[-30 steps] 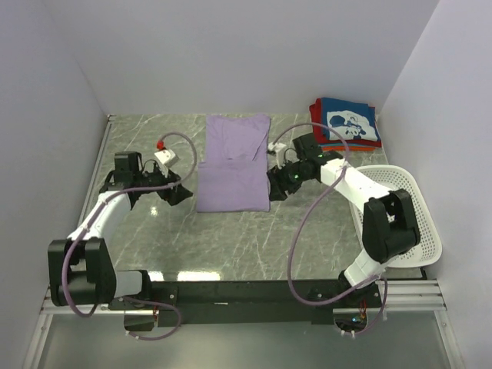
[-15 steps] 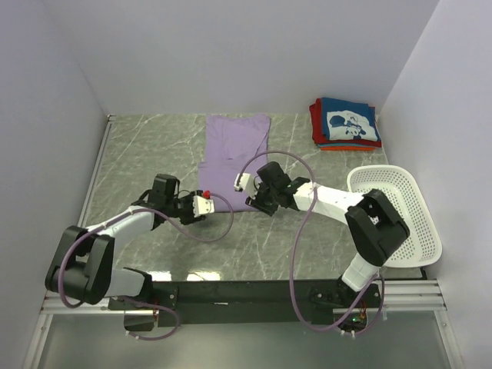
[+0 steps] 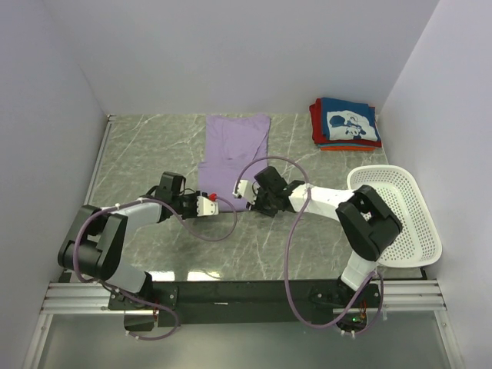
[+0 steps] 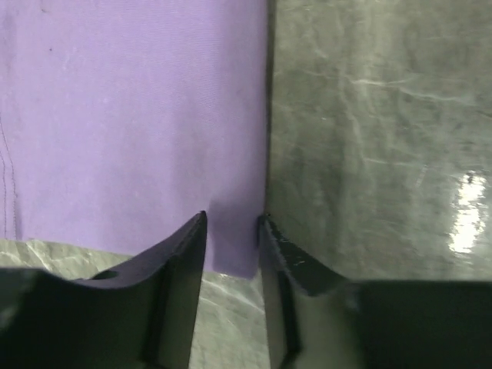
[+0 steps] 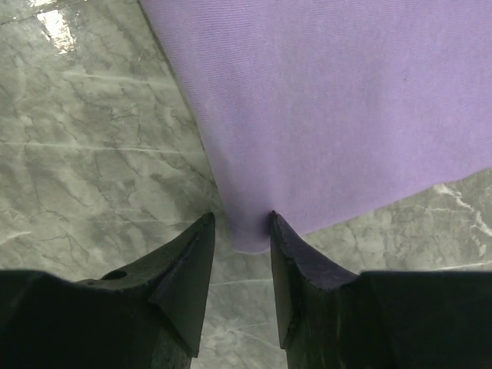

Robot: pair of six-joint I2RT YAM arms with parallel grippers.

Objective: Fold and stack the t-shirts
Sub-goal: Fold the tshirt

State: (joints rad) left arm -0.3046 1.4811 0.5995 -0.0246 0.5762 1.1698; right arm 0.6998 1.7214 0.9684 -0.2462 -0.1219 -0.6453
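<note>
Lavender t-shirt (image 3: 234,150): lies flat on the grey marble table (image 3: 154,146), folded into a long narrow strip that runs from the far side toward the arms, roughly mid-table
Left hand (image 4: 232,223): down low at the near left corner of the lavender t-shirt, with its dark fingers (image 4: 181,254) drawn in narrow and the corner of the cloth between them
Right hand (image 5: 242,223): at the near right corner of the same shirt, also narrow, with the rounded cloth corner sitting between the two tips
Grip: both hands are still closing on their corners, and from the wrist views the cloth between the tips lies quite flat, not yet pinched
Arms: both reach inward across the table, so the two hands sit close together along the shirt's near hem
Folded stack: in the far right corner, well apart from the hands, sits a navy t-shirt (image 3: 347,121) with a white print on top, a red one (image 3: 316,115) beneath it, and an orange edge (image 3: 346,147) showing at the bottom
White basket (image 3: 400,215): sits at the right edge of the table, nearer than the stack, beside the right arm
</note>
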